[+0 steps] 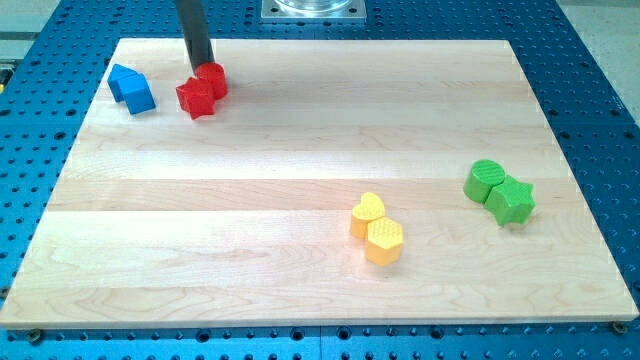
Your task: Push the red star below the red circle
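The red star [196, 98] lies near the board's top left. The red circle [213, 79] touches it on its upper right. My tip [202, 66] stands at the circle's top left edge, just above the star; the rod rises out of the view's top. The star is to the lower left of the circle.
A blue block [131, 88] lies left of the red pair. A yellow heart [368, 213] and yellow hexagon [385, 241] touch at the lower middle. A green circle [485, 181] and green star [511, 201] touch at the right. The wooden board [300, 150] lies on a blue perforated table.
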